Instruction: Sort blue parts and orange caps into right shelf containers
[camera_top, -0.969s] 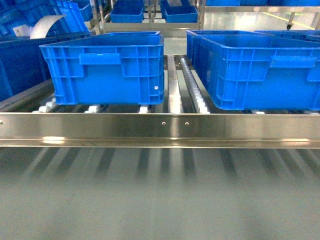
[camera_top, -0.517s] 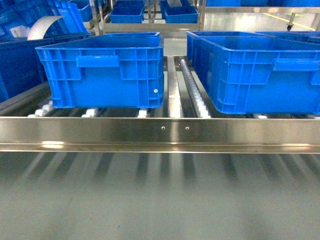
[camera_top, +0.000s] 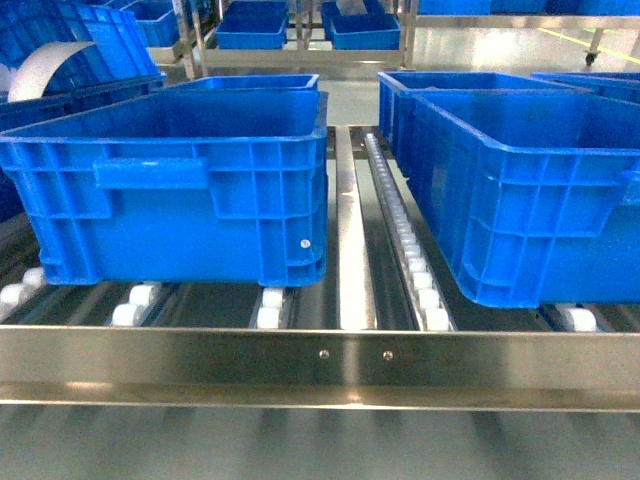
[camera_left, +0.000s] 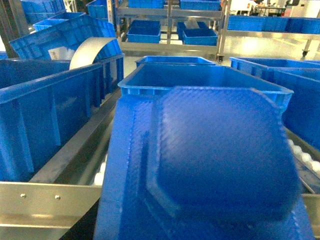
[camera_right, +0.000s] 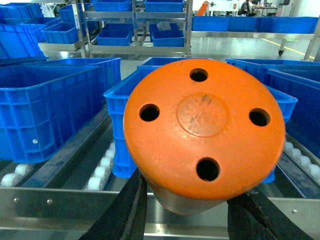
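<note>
The left wrist view is filled by a textured blue part with a raised octagonal panel, held close to the camera; it hides my left gripper's fingers. My right gripper is shut on an orange cap, a round disc with several holes, with black fingers on both sides. Two blue shelf containers, left and right, stand on the shelf behind its steel front rail. Neither gripper shows in the head view.
A row of white rollers and a steel divider run between the two containers. Further blue bins sit on racks behind. Stacked bins with a curved white sheet stand at the far left.
The head view has moved closer to the shelf: both containers look larger and the steel front rail sits lower in the frame.
</note>
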